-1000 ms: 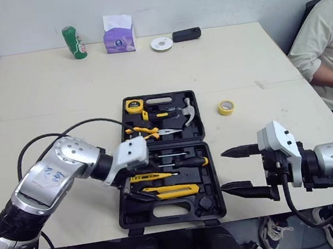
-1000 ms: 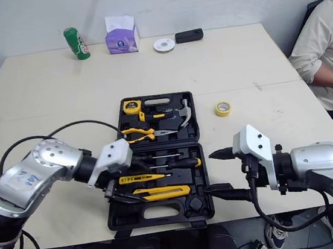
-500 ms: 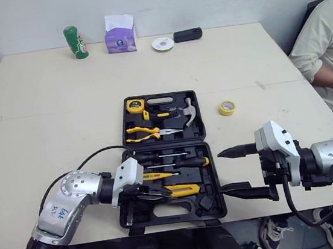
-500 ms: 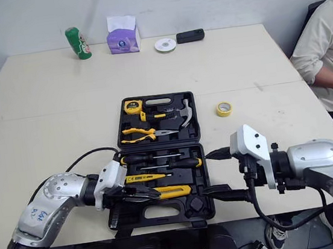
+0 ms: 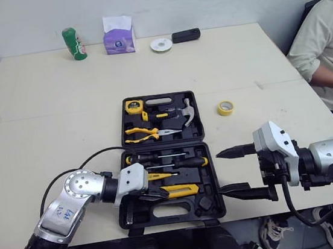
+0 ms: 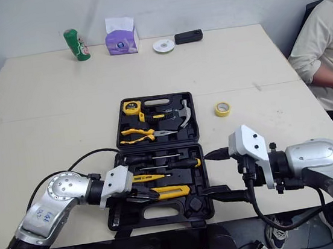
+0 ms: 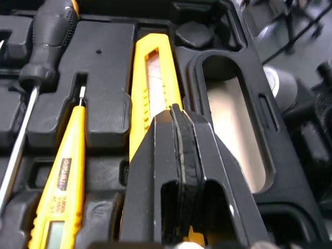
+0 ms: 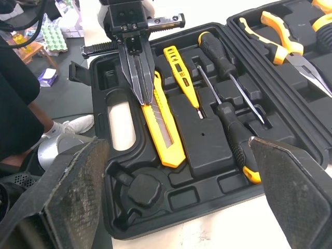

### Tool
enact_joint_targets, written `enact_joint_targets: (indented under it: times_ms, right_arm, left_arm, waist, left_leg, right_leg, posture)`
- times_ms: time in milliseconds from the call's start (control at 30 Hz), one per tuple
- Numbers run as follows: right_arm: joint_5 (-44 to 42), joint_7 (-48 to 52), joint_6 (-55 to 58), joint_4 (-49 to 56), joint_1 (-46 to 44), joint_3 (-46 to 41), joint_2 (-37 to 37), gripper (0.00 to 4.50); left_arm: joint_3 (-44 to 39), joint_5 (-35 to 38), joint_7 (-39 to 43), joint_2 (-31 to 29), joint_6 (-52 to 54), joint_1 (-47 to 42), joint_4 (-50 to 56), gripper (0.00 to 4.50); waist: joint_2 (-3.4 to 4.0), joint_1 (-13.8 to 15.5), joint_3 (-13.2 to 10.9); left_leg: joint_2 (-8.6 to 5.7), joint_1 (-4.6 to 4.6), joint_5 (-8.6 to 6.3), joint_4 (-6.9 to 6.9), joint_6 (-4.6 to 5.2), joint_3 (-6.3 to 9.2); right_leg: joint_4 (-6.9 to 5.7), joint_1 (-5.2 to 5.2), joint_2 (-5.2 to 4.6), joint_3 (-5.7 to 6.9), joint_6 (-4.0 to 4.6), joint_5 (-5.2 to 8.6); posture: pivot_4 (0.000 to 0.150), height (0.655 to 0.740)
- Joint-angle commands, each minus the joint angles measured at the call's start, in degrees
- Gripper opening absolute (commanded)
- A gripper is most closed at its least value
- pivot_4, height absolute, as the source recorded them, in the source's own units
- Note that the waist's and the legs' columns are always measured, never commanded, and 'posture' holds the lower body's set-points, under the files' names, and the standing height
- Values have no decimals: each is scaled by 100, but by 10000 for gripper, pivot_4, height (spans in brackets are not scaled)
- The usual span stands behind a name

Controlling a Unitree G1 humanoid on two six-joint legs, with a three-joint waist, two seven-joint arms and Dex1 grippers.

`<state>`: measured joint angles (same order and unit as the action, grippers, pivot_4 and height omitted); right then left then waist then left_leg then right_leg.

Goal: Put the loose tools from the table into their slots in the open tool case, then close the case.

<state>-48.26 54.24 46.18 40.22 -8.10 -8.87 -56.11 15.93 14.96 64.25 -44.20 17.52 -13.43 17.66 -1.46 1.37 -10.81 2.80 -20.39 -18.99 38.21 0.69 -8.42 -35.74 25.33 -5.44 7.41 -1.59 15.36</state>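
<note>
Yellow knife (image 5: 179,189) lies left-to-right in the near half of the case (image 5: 219,206). The left gripper (image 5: 158,194), fingers together, touches its left end, pointing along it. The right gripper (image 5: 220,171) hangs spread apart just right of the case.

left gripper (image 7: 176,116) hides the back end of the yellow utility knife (image 7: 151,78); pale-shirted person (image 5: 326,47) cut off at the edge; green can (image 5: 71,44) label too tiny to read

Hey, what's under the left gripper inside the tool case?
The yellow utility knife lies in its slot beneath the shut left gripper. The gripper covers one end of it, so contact cannot be told.
</note>
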Motion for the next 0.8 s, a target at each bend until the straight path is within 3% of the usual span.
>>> enact_joint_targets:
  times_ms: [33, 200, 467, 800]
  right_arm:
    - [22, 18, -119, 82, -36, -9, -26, 45000]
    - [65, 48, -150, 64, -7, -39, -41, 45000]
    - [188, 91, -243, -54, -84, 54, 6, 45000]
    - [475, 279, -562, -493, -126, 97, -1, 45000]
  left_arm:
    - [526, -931, -214, -215, 22, 199, -445, 792]
    - [432, -746, -267, -190, 179, 201, -309, 792]
    - [-3, -193, -315, -68, 364, 281, 32, 792]
    - [-1440, 1085, -691, -75, 1422, 528, 815, 792]
  waist:
    - [19, 5, 19]
    - [44, 2, 38]
    - [44, -7, 38]
    - [22, -2, 23]
  left_leg:
    - [0, 11, -3, -3, 4, 0]
    - [4, 27, -20, -7, 18, 4]
    - [4, 27, -20, -7, 19, 5]
    - [3, -1, -1, -3, -13, 3]
  right_leg:
    - [5, -13, 0, 0, 0, 0]
    - [25, -71, 2, 2, -1, 3]
    - [27, -66, 2, 2, -4, 3]
    - [8, -2, 2, 2, -3, 2]
  posture:
    - [1500, 7252]
    - [1500, 7252]
    - [1500, 7252]
    - [1500, 7252]
